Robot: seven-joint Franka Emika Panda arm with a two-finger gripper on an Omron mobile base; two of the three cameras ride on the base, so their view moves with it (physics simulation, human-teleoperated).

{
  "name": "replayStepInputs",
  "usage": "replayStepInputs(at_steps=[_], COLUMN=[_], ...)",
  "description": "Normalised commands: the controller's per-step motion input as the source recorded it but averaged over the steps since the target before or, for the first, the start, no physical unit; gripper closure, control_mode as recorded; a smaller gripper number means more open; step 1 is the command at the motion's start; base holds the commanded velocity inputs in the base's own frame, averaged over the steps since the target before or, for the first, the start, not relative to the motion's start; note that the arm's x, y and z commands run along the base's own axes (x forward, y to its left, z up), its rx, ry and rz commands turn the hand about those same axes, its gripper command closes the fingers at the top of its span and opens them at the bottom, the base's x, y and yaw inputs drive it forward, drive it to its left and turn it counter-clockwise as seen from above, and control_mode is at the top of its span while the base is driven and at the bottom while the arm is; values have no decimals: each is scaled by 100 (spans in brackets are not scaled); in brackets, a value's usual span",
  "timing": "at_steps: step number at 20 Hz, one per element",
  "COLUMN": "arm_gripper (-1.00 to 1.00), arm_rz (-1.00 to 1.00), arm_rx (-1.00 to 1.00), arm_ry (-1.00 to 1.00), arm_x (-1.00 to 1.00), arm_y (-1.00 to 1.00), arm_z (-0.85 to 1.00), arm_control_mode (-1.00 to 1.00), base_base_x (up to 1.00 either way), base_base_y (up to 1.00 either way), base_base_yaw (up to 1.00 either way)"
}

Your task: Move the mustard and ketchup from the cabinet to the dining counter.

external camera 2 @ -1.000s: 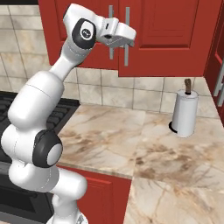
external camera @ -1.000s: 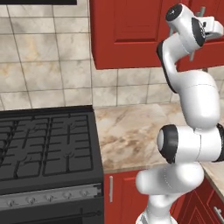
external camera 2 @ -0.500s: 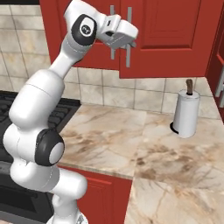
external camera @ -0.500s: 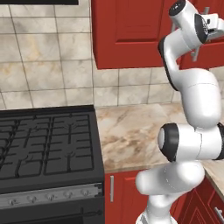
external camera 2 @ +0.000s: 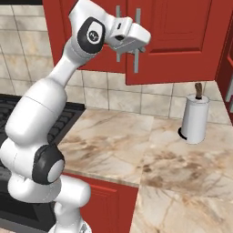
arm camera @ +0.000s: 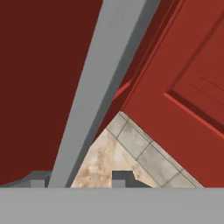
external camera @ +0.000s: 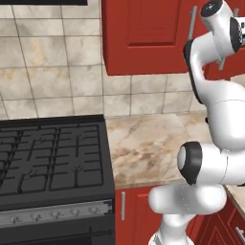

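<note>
The cabinet (external camera 2: 182, 41) is glossy red with panelled doors and silver-grey bar handles (external camera 2: 136, 43); the worktop (external camera 2: 136, 150) is beige-brown marbled stone; the wall tiles (external camera: 52, 72) are mottled cream and grey with grey joints; the stove (external camera: 48, 158) is black with a grey knob strip; the base cupboards (external camera: 134, 210) are red; the paper towel roll (external camera 2: 195, 119) is white on a dark brown spindle; the arm (external camera 2: 50, 104) is white with 2 dark joints.

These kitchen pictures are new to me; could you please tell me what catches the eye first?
The white arm reaches up to the glossy red cabinet, its gripper open at a silver bar handle, which runs between the fingers in the hand view. Below lies a marbled worktop with a paper towel roll at the right and a black stove at the left.
</note>
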Motion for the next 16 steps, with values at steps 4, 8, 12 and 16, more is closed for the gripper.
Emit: replayStepInputs(at_steps=[4,8,12,16], arm_gripper=[100,100,100,-100], arm_rz=[0,0,-2,3], arm_rx=[6,4,4,1], arm_ry=[0,1,5,3], arm_x=[-100,-93,-93,-95], arm_y=[-100,-100,-100,-35], arm_z=[0,0,0,-4], arm_control_mode=[-100,-100,-100,-100], base_base_x=[0,0,0,0], base_base_y=[0,0,0,0], base_base_yaw=[0,0,0,0])
